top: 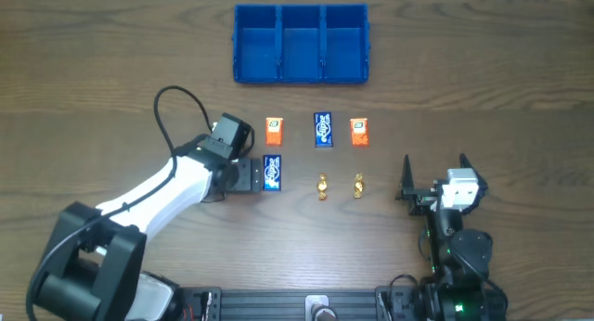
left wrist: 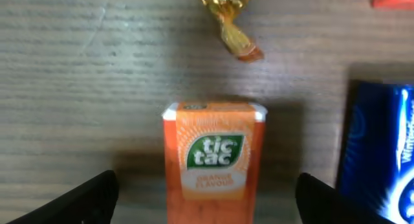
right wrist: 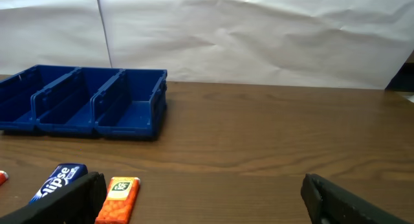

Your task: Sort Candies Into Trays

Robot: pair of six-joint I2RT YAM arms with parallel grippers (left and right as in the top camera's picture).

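Several candies lie in two rows on the wood table, below a blue three-compartment tray (top: pixel 300 44): orange boxes (top: pixel 275 130) (top: pixel 359 132), blue packs (top: pixel 322 129) (top: pixel 272 173) and gold-wrapped candies (top: pixel 322 186) (top: pixel 358 183). My left gripper (top: pixel 252 173) is at the left end of the group. In its wrist view it stands open (left wrist: pixel 207 208), with an orange box (left wrist: pixel 213 160) between the two fingers; a gold candy (left wrist: pixel 228 17) lies beyond and a blue pack (left wrist: pixel 378 153) to one side. My right gripper (top: pixel 434 180) stands open and empty to the right of the candies.
The right wrist view looks across the table to the blue tray (right wrist: pixel 84 101), with a blue pack (right wrist: pixel 58 179) and an orange box (right wrist: pixel 119 197) near the open right gripper (right wrist: pixel 207 204). A white backdrop rises behind the table. Bare wood lies around the tray and at the right.
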